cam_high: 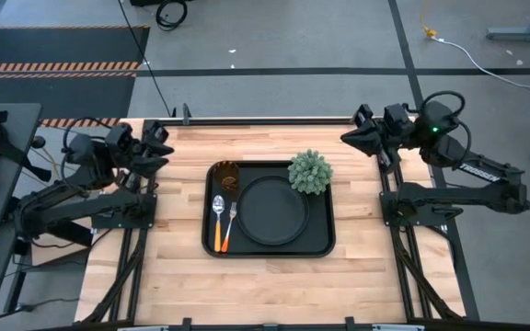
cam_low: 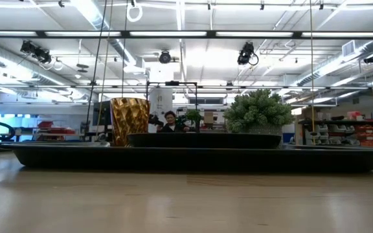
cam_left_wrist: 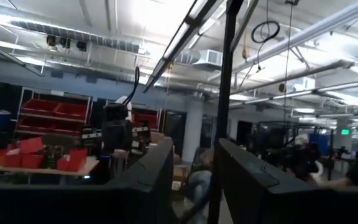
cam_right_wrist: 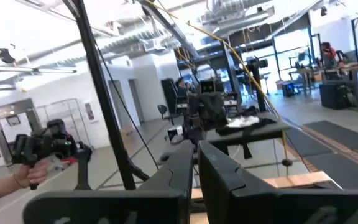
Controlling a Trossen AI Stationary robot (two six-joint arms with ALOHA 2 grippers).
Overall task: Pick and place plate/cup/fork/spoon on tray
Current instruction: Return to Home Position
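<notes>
**Tray: all four items appear loaded, arms still moving over the far corners**

The tray (cam_high: 270, 250) sits in the middle of the table, its long axis running left to right in the overhead view. You can see the plate (cam_high: 272, 210) lying flat inside it, filling the centre and right. The cup (cam_high: 227, 175) stands upright in the tray's far left corner. The spoon (cam_high: 218, 223) and fork (cam_high: 229, 226) lie side by side just left of the plate, apart from it, parallel, their long axes running front to back: metal ends pointing away toward the cup, orange handles toward the near edge. A green plant ball (cam_high: 310, 172) rests at the tray's far right corner, overlapping its rim.

By the look of it, nothing is left for you to place; the task seems finished.

Your left gripper (cam_high: 159, 145) is still moving, off the tray near the far left table corner, its fingers parted by a narrow gap. Your right gripper (cam_high: 352, 136) is still moving at the far right corner, fingers nearly together and holding nothing.
</notes>
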